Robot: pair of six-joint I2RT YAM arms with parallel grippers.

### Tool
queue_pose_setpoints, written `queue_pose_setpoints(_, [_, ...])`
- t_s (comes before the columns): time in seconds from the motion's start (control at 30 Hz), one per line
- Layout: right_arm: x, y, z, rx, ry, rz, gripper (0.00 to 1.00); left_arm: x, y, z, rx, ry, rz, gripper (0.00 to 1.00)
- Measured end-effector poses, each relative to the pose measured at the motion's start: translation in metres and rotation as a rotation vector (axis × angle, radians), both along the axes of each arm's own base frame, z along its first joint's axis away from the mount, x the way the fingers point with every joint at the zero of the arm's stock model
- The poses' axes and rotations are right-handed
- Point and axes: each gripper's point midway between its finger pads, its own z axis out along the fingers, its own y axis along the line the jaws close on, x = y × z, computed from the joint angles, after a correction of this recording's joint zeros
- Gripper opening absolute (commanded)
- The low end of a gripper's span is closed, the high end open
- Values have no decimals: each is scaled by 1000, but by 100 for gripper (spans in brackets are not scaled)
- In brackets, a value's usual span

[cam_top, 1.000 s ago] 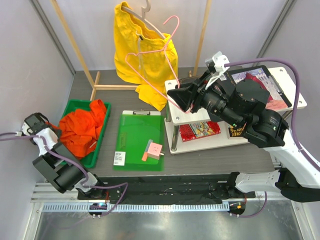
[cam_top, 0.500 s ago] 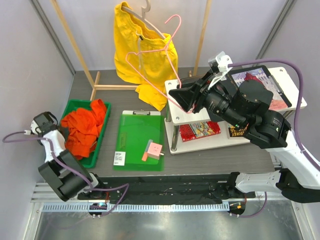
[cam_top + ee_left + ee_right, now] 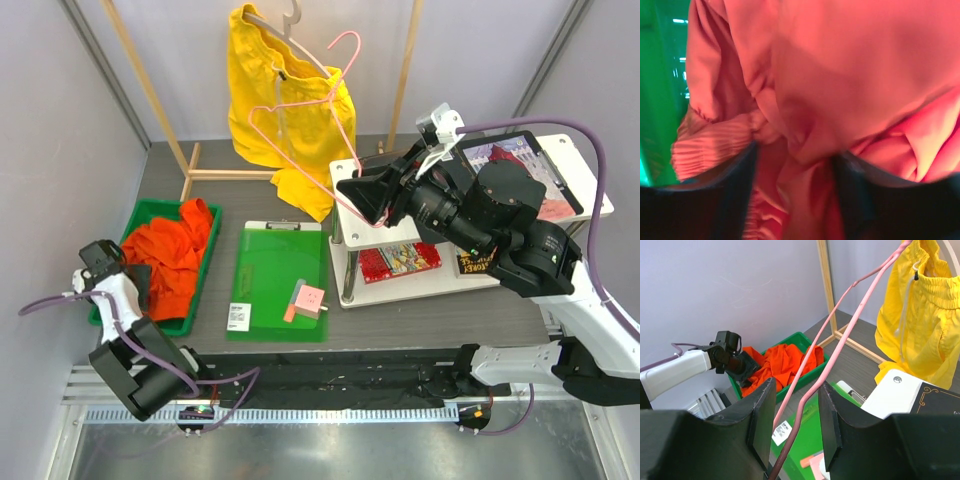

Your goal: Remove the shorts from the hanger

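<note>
We see the left gripper (image 3: 794, 155) with jaws apart, gripping nothing, right over the orange-red shorts (image 3: 850, 75) heaped in the green bin (image 3: 150, 213), the right gripper (image 3: 796, 385) half closed on the pink hanger (image 3: 837, 350), and the yellow shorts (image 3: 265, 90) hanging on the wooden rack (image 3: 405, 70).

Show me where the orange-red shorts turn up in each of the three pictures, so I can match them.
Top external: the orange-red shorts lie heaped in the green bin at the left of the table.
Left wrist: the shorts fill nearly the whole picture, close up; a strip of the bin shows at the left edge.
Right wrist: the shorts sit small, left of the middle, inside the bin.
Shared landmark: the green bin.
</note>
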Motion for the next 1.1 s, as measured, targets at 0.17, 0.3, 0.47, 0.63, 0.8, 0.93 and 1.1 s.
queue_pose_setpoints(0.17, [1,2,-2,-5,3,0,1,0,-2,23,32,-49,-3,87])
queue_pose_setpoints(0.3, [6,10,-9,-24,13,1,1,-2,-6,72,116,-160,-14,99])
queue_pose_setpoints(0.47, [15,26,-24,-69,31,3,1,-1,-13,132,203,-303,-37,91])
queue_pose_setpoints(0.63, [24,39,-39,-125,30,3,1,9,-44,158,189,-439,-157,89])
queue_pose_setpoints(0.8, [32,45,-46,-167,3,-7,1,47,-101,203,164,-541,-460,88])
queue_pose_setpoints(0.93, [36,49,-48,-170,-28,-8,1,75,-152,256,171,-678,-692,87])
queue_pose_setpoints(1.1, [41,57,-66,-180,-57,-8,1,69,-218,309,109,-893,-922,83])
